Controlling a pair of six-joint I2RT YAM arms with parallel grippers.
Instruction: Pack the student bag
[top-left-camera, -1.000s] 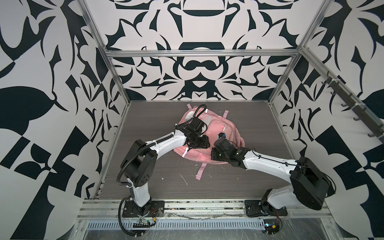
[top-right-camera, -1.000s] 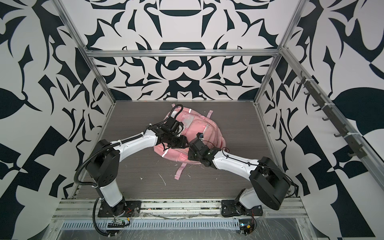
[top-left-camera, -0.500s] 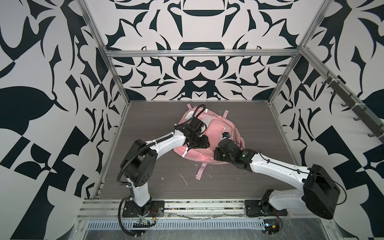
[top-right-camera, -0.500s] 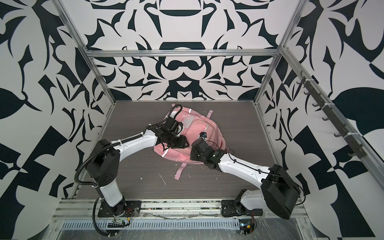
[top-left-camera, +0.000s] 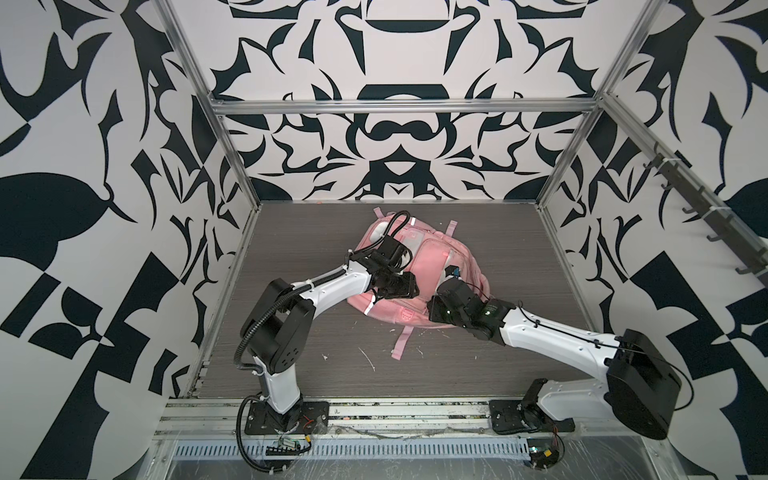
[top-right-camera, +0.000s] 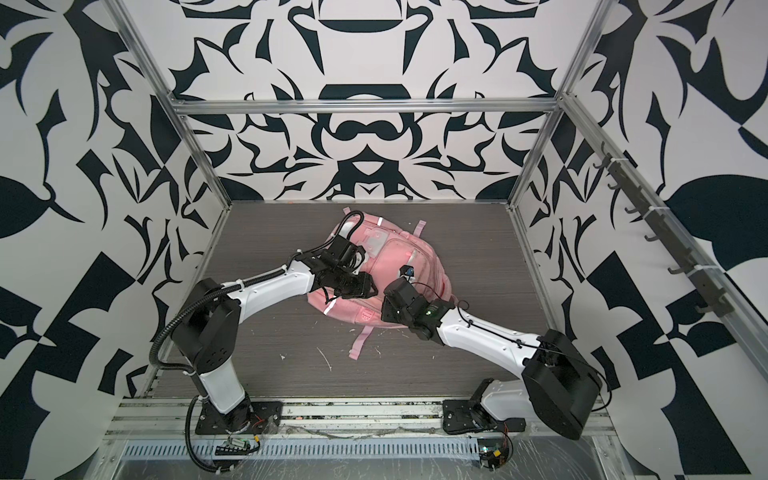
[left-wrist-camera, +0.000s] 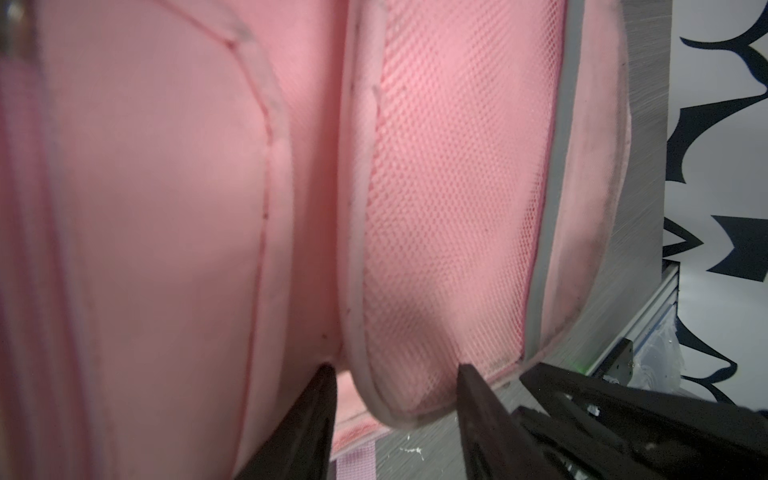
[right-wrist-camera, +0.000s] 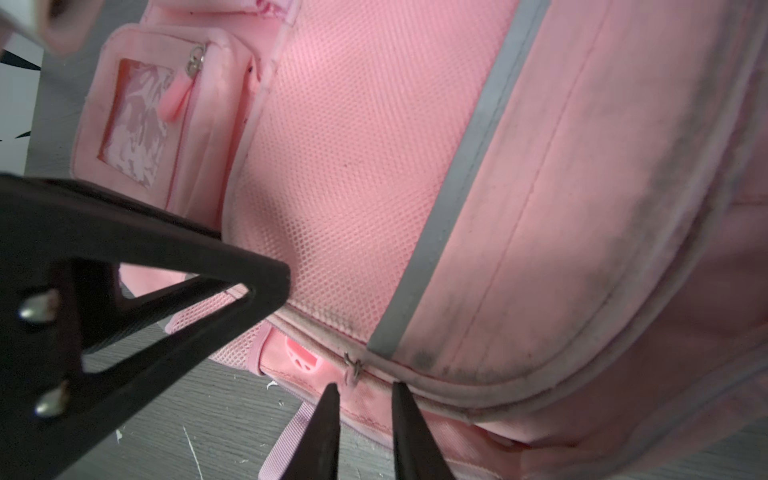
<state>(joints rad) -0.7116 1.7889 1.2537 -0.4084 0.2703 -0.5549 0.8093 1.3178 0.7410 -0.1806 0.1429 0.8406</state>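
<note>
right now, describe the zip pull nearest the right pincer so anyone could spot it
On the pink student bag, follow the grey reflective strip to the zip seam. There, off the right pincer, sits a small metal zip pull; the other pull, on the clear window pocket, trails a bright pink tab.

Both the left arm (top-left-camera: 332, 286) and the right arm (top-left-camera: 552, 345) have glossy white link shells (top-right-camera: 270, 291) and matte black joint housings (top-left-camera: 286, 332). On the left arm, locate the black corrugated cable conduit (top-right-camera: 160, 338). On the right arm, a thin black cable (top-left-camera: 565, 333) follows the shell and a green indicator light (top-right-camera: 424, 309) shows at the wrist. Each arm ends in a flat black base plate (top-left-camera: 316, 415). The right gripper (right-wrist-camera: 365, 388) has slim, tapered black fingers (right-wrist-camera: 320, 436). The left gripper (left-wrist-camera: 395, 368) has an open triangular black finger (right-wrist-camera: 187, 247) with two silver screw heads (right-wrist-camera: 39, 311).
</note>
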